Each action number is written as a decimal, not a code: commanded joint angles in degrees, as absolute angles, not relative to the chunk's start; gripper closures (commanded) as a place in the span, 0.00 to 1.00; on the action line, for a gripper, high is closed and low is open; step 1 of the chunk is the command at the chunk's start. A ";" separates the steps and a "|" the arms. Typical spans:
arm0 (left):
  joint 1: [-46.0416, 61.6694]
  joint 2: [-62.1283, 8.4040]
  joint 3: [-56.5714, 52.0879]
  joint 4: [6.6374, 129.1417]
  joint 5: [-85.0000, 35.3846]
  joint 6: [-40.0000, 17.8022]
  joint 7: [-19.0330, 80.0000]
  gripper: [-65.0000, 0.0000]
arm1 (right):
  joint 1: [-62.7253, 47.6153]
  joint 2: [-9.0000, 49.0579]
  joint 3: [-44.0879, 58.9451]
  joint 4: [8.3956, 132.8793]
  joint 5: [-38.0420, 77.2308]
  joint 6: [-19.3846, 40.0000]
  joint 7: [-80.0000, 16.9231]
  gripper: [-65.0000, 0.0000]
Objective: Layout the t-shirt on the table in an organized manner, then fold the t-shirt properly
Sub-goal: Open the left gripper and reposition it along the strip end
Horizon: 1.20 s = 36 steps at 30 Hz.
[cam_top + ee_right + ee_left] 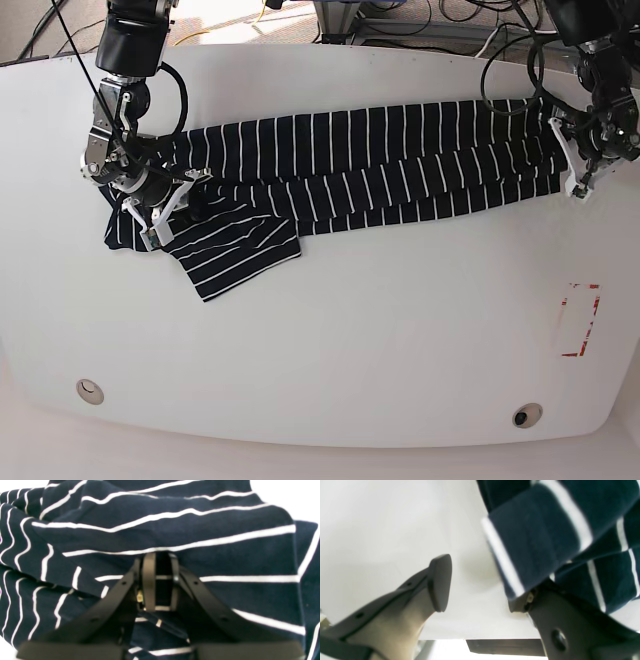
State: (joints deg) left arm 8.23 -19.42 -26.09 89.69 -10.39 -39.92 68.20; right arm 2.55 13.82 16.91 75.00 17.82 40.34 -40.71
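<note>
Presently: left gripper (480,590) fingers spread apart, one lying against the hem of the t-shirt (380,165); right gripper (161,557) fingers pinched together on a fold. One t-shirt, stretched across the table (330,340) from 9 toward 3 o'clock. One red-outlined mark (580,320) at 4 o'clock; two round fittings (90,390) at the near edge.

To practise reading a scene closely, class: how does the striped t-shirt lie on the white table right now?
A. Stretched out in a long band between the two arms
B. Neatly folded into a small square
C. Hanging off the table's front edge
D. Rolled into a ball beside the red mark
A: in the base view the t-shirt runs as a long band across the table, from the right gripper to the left gripper.
</note>
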 commanded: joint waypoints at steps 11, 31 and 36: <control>14.73 -25.89 -26.42 103.34 -16.04 -40.00 74.15 0.50 | 2.59 14.29 16.84 75.21 15.34 40.00 -43.91 0.87; 10.51 -31.43 -32.57 108.53 -43.82 -40.00 78.02 0.50 | 2.59 14.20 16.84 75.12 15.34 40.00 -43.91 0.87; 4.97 -30.73 -32.22 108.18 -45.05 -40.00 78.02 0.50 | 2.59 14.20 16.84 75.12 15.34 40.00 -43.91 0.87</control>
